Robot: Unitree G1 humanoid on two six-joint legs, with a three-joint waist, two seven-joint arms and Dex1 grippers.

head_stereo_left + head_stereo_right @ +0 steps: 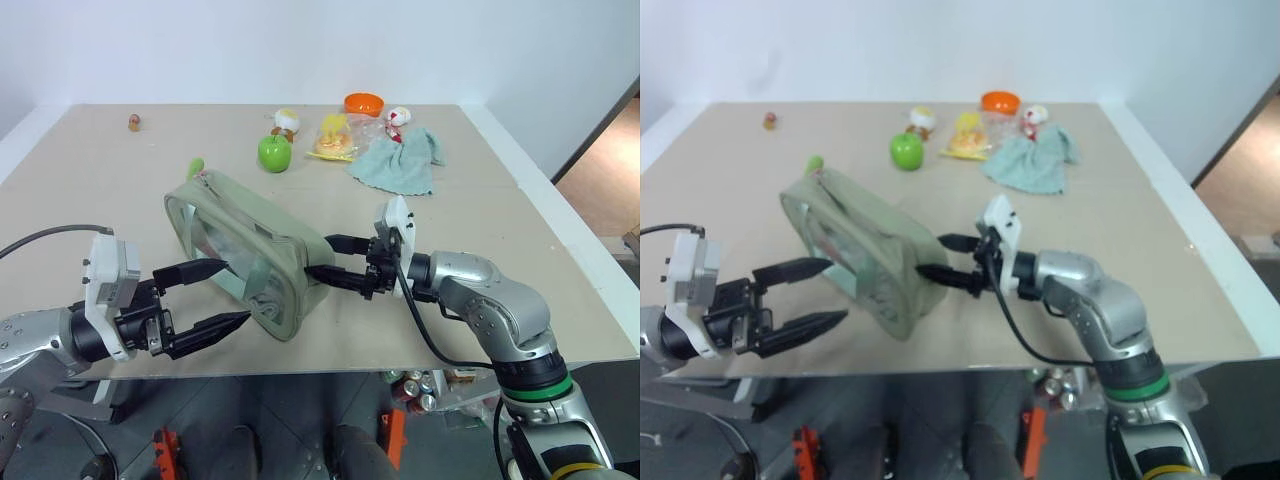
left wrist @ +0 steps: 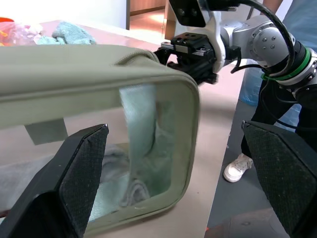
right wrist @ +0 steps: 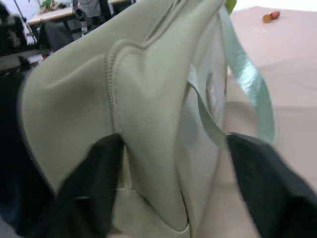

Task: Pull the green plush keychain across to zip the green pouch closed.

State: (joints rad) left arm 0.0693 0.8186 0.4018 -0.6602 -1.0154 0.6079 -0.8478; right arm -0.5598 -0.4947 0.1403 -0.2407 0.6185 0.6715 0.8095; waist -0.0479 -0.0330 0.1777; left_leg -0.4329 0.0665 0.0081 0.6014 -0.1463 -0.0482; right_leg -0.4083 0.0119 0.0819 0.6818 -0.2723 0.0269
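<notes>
green pouch (image 1: 250, 250) lies diag, green plush keychain (image 1: 194, 167) at far-left end.

green plush keychain (image 1: 194, 167): mostly hidden behind the far end of the green pouch (image 1: 250, 250)
right tool (image 1: 322, 259): fingertips against the pouch's near end; grip unclear
small item at far worktop corner (image 1: 134, 123): too small to identify
pouch contents: blurred behind the clear window

Far side of the table (image 1: 90, 190): green apple (image 1: 274, 152), teal cloth (image 1: 398, 165), orange bowl (image 1: 364, 103), yellow toy (image 1: 333, 137).
</notes>
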